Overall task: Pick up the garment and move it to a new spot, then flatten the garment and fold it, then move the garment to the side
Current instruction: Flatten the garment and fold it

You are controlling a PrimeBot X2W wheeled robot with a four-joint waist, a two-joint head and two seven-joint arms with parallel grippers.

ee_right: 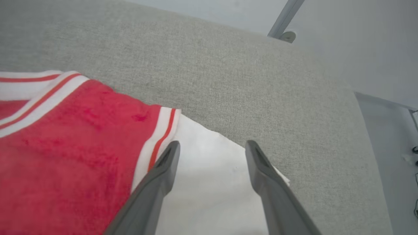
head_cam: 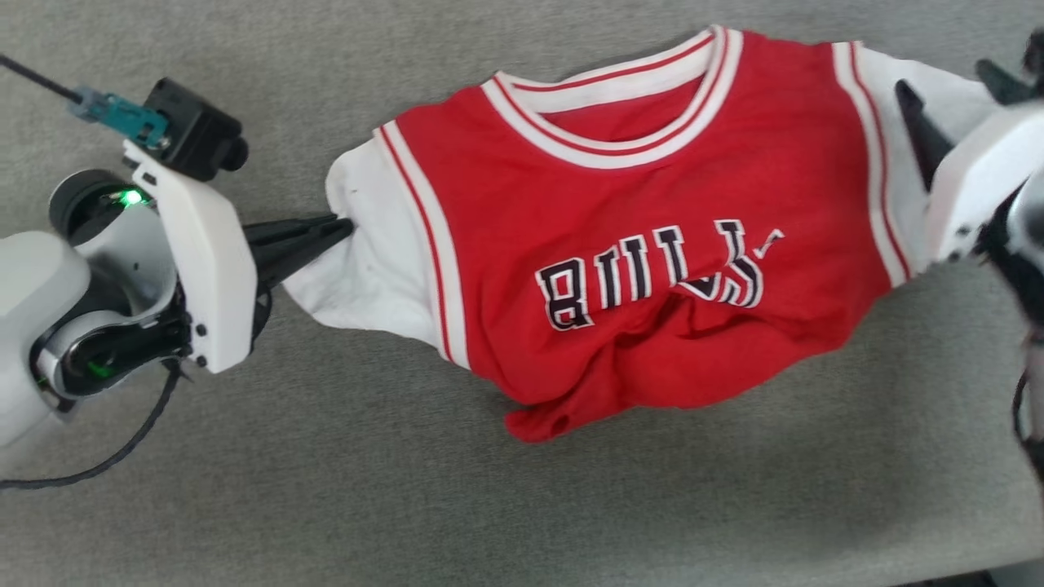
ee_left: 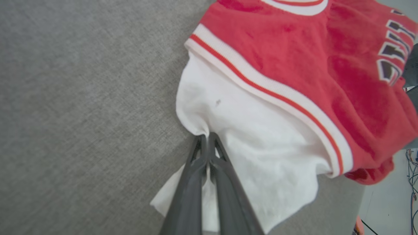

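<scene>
The garment (head_cam: pixel 652 204), a red jersey with white sleeves, striped trim and black letters, lies spread across the grey table, its lower hem bunched up toward the near side. My left gripper (head_cam: pixel 338 228) is shut on the edge of the left white sleeve (ee_left: pixel 248 143), whose cloth is pinched between the dark fingers (ee_left: pixel 209 153). At the right end, my right gripper (head_cam: pixel 950 90) stands open over the other white sleeve (ee_right: pixel 209 182), a finger (ee_right: pixel 166 163) on each side of the cloth. In the right wrist view the red body (ee_right: pixel 65 156) lies to the left.
The grey fabric-covered table (head_cam: pixel 408 489) stretches all around the jersey. Its far edge and a metal leg or pole (ee_right: pixel 284 16) show in the right wrist view. A black cable (head_cam: pixel 106 456) hangs from my left arm. Floor and wires (ee_left: pixel 411 169) lie past the table's edge.
</scene>
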